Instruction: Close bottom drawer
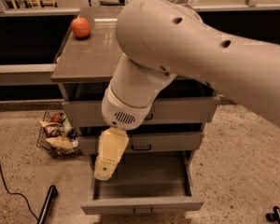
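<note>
The bottom drawer of the grey cabinet stands pulled out toward me, its inside bare, with a small dark handle on its narrow front. My gripper, cream-coloured, hangs down from the big white arm over the drawer's left side, just above its open inside and in front of the middle drawer. The arm covers much of the cabinet top.
The top drawer sits slightly out. A red fruit lies on the cabinet top at the far left. A wire basket of packets stands on the floor to the left. A black cable and a black bar lie at the lower left.
</note>
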Robot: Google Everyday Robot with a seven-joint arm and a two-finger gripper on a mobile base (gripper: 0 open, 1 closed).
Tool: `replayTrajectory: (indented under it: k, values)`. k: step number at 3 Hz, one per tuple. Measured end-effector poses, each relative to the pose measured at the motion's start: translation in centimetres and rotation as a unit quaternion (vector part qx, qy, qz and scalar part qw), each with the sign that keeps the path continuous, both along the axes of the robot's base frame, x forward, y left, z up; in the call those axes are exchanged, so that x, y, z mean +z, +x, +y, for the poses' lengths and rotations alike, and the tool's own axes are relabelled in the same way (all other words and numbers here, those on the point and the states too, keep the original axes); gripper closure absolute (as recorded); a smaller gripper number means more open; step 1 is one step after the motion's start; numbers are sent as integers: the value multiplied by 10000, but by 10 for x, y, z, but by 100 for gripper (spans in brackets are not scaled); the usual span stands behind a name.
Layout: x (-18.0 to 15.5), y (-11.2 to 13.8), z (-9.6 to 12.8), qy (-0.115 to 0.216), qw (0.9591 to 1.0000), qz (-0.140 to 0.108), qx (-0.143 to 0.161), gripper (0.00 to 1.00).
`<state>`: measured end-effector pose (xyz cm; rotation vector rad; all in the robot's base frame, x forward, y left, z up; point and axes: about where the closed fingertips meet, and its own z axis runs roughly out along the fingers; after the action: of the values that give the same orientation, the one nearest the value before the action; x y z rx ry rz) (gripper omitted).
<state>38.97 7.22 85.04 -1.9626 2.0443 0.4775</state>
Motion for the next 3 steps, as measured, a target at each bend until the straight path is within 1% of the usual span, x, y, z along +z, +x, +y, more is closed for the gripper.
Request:
replayTrajectory:
  k: [1, 2, 3]
  values:
    - [-34, 9, -17, -119, 9998, -180, -5, 0]
    - [-97, 21, -47, -173, 9989, -439, 86, 0]
    - [-160, 29, -70, 60, 9987, -469, 183, 0]
